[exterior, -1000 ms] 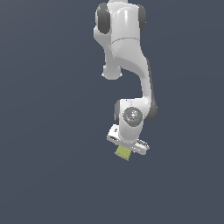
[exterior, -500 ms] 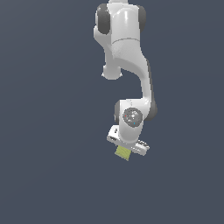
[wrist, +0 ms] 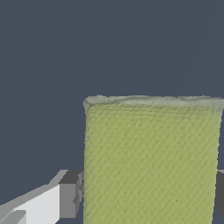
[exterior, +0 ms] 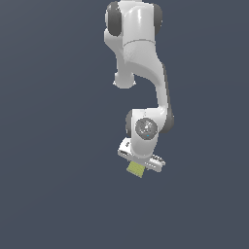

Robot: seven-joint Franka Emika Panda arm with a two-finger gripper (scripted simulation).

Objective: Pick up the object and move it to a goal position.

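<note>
The object is a small flat yellow-green block (exterior: 135, 169) with a fine texture. In the exterior view it hangs just below the white gripper (exterior: 137, 165) at the end of the arm, above the dark grey ground. In the wrist view the block (wrist: 151, 162) fills much of the picture. It sits between the two grey fingertips (wrist: 70, 194), which press on its opposite sides. The gripper (wrist: 146, 197) is shut on the block. The fingers are mostly hidden in the exterior view.
The white Panda arm (exterior: 141, 73) reaches down from the top of the exterior view. Plain dark grey ground (exterior: 53, 194) lies all around. No goal marker shows.
</note>
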